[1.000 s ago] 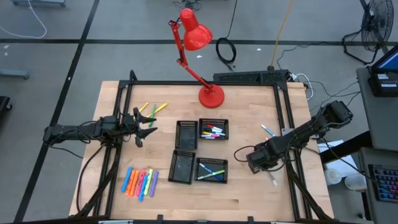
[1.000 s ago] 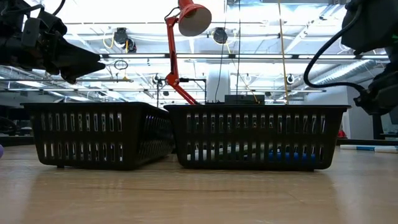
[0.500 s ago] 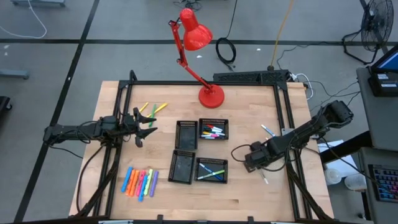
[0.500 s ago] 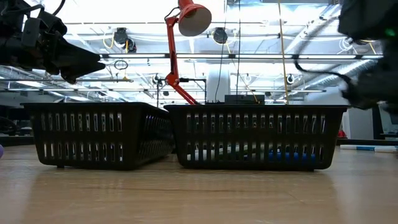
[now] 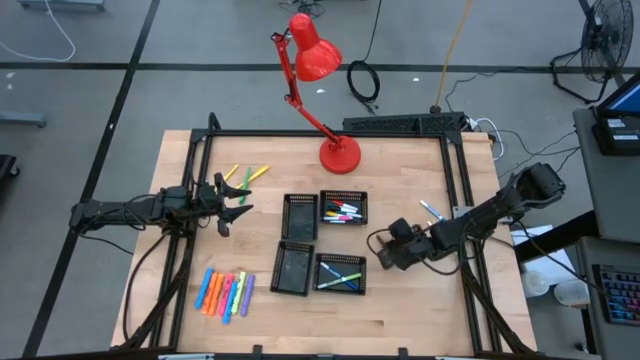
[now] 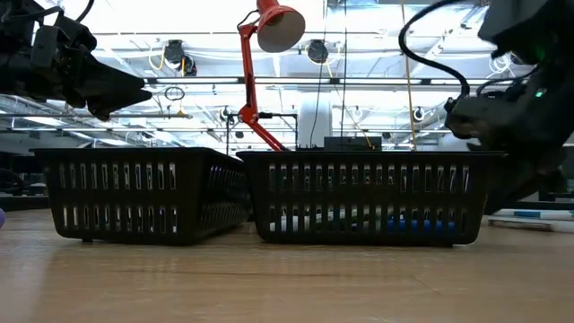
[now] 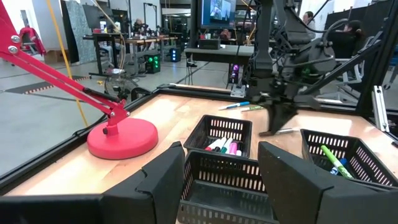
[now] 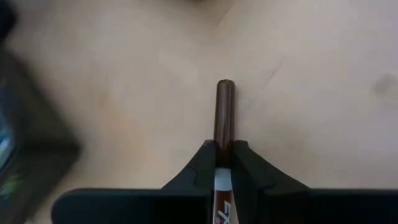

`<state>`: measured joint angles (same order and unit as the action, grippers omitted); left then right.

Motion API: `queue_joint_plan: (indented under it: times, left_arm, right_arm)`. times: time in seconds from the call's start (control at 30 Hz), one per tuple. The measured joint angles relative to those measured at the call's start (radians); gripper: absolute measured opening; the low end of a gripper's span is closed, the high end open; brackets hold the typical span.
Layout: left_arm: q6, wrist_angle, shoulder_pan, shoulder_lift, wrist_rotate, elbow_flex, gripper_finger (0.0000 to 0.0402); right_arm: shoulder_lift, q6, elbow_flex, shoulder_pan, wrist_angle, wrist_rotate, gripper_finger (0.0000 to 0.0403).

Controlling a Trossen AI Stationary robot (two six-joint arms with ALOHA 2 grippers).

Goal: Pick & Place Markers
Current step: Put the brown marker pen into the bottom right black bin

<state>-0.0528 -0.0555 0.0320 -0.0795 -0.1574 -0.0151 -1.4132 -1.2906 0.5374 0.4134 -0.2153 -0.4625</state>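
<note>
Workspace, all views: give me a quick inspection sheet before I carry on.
Surface: wooden table in a black frame.
Job's things: neon markers in a row front-left; yellow-green markers back-left; markers in the two right trays, both left trays look empty; loose pens at right.
Clutter: red desk lamp.
Grippers: right gripper shut on a brown-capped marker above the table, beside the front-right tray; left gripper open, idle at left.
Cables: black coil on the floor behind.
Surroundings: fan, desks, screens.
</note>
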Motion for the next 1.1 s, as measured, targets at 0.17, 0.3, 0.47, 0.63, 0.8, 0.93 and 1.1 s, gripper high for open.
queue_joint_plan:
  times: [0.17,0.3,0.47,0.63,0.8,0.93,1.1]
  left_arm:
    - [0.000,0.000,0.000,0.000,0.000,0.000,0.0209]
    - [0.000,0.001,0.000,0.000,0.000,0.000,0.0209]
    - [0.000,0.000,0.000,0.000,0.000,0.000,0.0209]
    - [0.000,0.000,0.000,0.000,0.000,0.000,0.0209]
    - [0.000,0.000,0.000,0.000,0.000,0.000,0.0209]
    - [0.000,0.000,0.000,0.000,0.000,0.000,0.0209]
    - [0.000,0.000,0.000,0.000,0.000,0.000,0.0209]
  right_arm:
    - [-0.002,0.049,-0.004,-0.002,0.034,-0.112,0.0012]
    - [-0.001,0.053,-0.003,0.000,0.048,-0.148,0.0012]
    - [0.000,0.088,-0.003,0.000,0.101,-0.147,0.0012]
    - [0.001,0.157,-0.002,0.000,0.196,-0.139,0.0002]
    - [0.002,0.218,0.000,0.000,0.274,-0.058,0.0003]
    - [0.002,0.318,0.000,0.001,0.284,0.021,0.0014]
    - [0.002,0.553,0.000,-0.010,0.359,0.019,0.0058]
